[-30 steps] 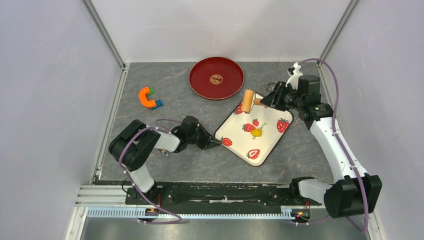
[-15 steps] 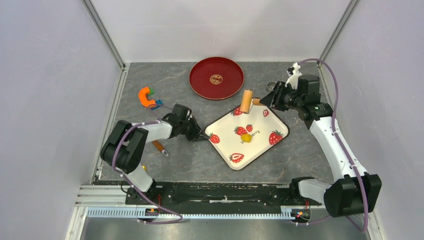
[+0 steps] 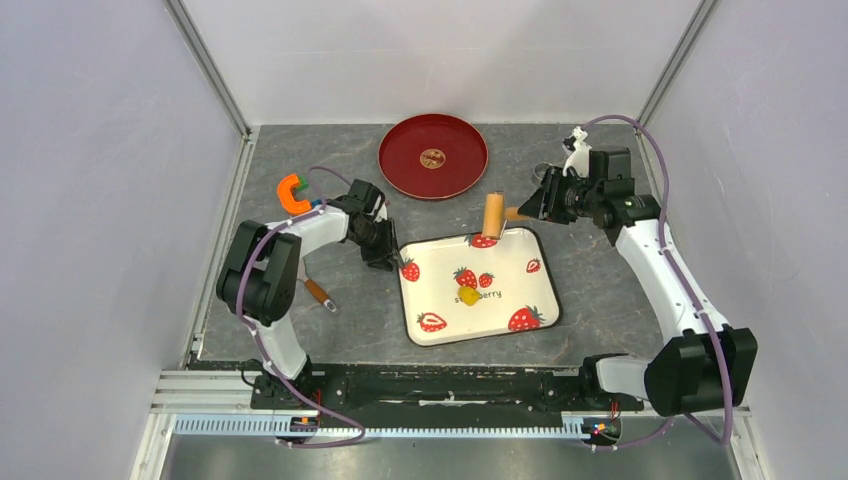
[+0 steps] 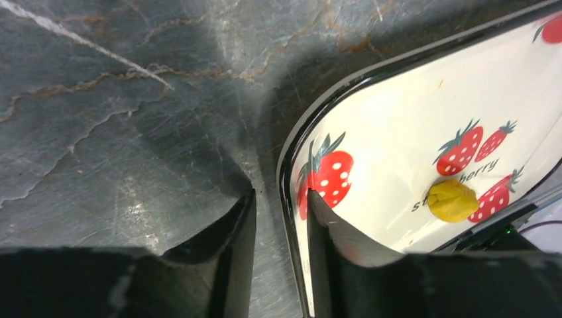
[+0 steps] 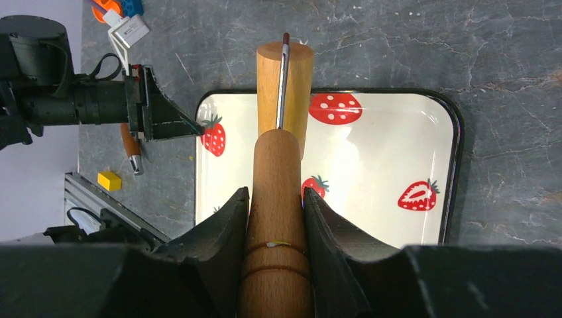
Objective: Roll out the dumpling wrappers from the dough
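My left claw point(image 3: 393, 262) has just let go. A moment ago it was pinched shut on the left corner of the strawberry tray point(image 3: 505, 250), swinging it round from a diagonal. Now the tray lies square to my bases and the jaws stand parted astride its rim, holding nothing.

The yellow dough point(image 3: 468, 295) rode along with the tray. It sits to the right of that claw and nearer my bases, well apart from it. I cannot tell how flat it is. I judge the tray is now placed for rolling.

Further right, my right claw point(image 3: 535, 203) is clamped on the handle of the rolling pin point(image 3: 492, 213). The roller hangs ahead of those fingers over the tray's far rim, well apart from the dough.

The grey mat point(image 3: 300, 330) under everything is dark, veined and flat, with white walls on three sides. An orange clamp point(image 3: 293, 193) lies left of my left claw, and a red plate point(image 3: 433, 157) lies beyond both.
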You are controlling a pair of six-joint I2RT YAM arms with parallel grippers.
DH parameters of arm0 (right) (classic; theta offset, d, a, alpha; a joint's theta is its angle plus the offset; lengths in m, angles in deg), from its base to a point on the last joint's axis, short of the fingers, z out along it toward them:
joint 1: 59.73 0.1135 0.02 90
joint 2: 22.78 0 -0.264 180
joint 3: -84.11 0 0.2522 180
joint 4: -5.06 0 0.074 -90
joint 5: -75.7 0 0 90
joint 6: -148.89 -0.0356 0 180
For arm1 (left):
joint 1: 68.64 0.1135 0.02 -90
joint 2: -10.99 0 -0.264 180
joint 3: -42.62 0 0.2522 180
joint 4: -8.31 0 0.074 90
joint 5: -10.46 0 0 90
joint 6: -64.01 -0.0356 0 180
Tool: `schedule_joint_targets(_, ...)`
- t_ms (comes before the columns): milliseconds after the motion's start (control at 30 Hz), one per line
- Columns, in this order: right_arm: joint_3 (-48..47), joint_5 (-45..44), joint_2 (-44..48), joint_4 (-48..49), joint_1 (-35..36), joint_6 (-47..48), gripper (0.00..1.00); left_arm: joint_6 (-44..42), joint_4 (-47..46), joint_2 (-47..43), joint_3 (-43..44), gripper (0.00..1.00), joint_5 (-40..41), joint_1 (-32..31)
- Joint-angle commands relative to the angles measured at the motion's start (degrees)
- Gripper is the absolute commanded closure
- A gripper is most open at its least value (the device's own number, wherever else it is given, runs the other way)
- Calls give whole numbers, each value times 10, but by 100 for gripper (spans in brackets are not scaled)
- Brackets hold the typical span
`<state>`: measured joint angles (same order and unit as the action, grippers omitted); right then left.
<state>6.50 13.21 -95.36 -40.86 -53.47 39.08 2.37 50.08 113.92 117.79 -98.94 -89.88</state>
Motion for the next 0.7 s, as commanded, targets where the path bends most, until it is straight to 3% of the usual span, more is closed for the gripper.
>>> schedule_joint_targets(0,-40,22,-6,1,-1,30,100,-18,12,-22,2,56,-23,1)
schedule_joint_targets(200,-46,33,-19,-21,1,46,100,57,-49,-93,-99,54,-73,1)
schedule_joint_targets(433,-22,44,-19,-36,13,51,100,171,-177,-143,-236,59,-125,-2)
schedule_joint_targets(567,-4,48,-17,-34,27,50,100,192,-209,-129,-253,66,-134,-5)
schedule_joint_targets(667,-1,43,-16,-35,36,54,100,215,-235,-114,-252,79,-139,-5)
